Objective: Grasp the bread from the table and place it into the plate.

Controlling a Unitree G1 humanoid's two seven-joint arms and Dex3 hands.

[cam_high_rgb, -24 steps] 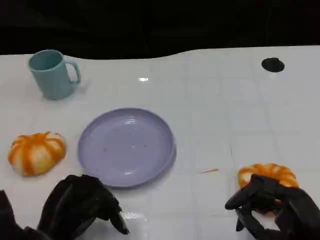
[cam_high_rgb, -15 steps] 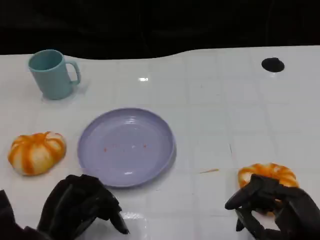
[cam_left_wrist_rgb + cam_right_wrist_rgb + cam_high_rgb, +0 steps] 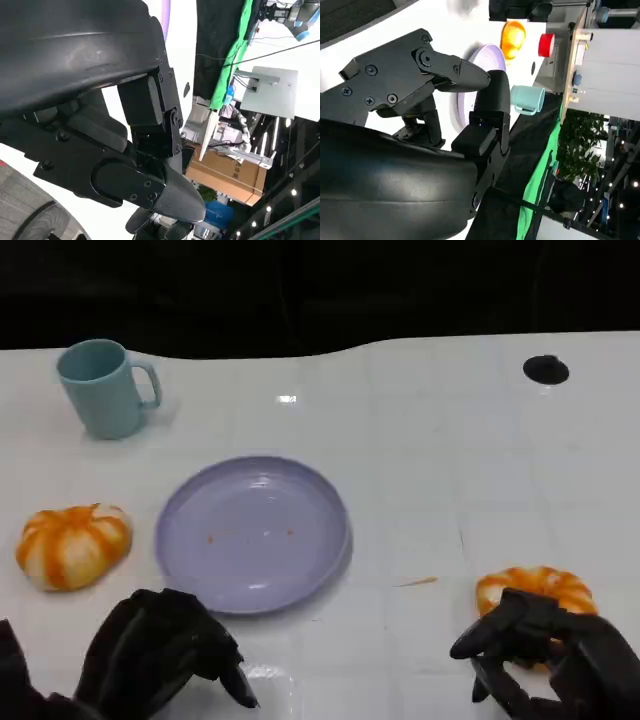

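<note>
Two orange-and-white striped breads lie on the white table: one left of the plate, another at the near right. The lavender plate sits in the middle with nothing on it but a few crumbs. My right hand hovers at the near side of the right bread with its fingers apart, partly covering the bread's near edge; it holds nothing. At the near left, below the plate, my left hand rests low with fingers loosely bent and holds nothing. In the right wrist view the plate and the left bread lie beyond the fingers.
A teal cup stands at the far left. A small black disc lies at the far right near the table's back edge. A thin orange crumb sits between the plate and the right bread.
</note>
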